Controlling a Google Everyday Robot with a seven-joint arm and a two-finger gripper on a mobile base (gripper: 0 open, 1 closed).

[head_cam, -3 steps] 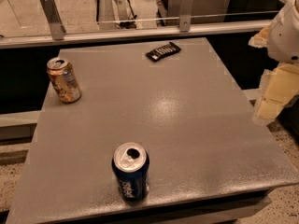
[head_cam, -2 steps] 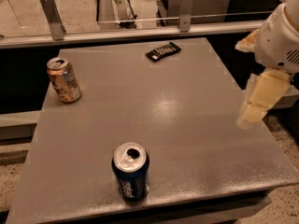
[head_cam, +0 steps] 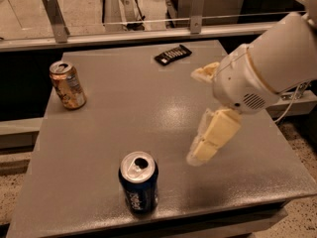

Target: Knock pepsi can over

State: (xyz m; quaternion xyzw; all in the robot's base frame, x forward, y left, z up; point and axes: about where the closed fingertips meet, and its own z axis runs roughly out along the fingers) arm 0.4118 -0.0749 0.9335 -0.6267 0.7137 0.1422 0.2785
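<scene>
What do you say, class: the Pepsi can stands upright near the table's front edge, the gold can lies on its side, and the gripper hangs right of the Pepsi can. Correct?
No. The camera view shows the gold can standing upright too. The Pepsi can and gripper are as stated.

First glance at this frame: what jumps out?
The big white arm at the right, its gripper hanging open over the right half of the table. Next, the upright pepsi can near the front edge, left of the gripper and untouched. A gold can stands at the far left, a black object at the far edge.
</scene>
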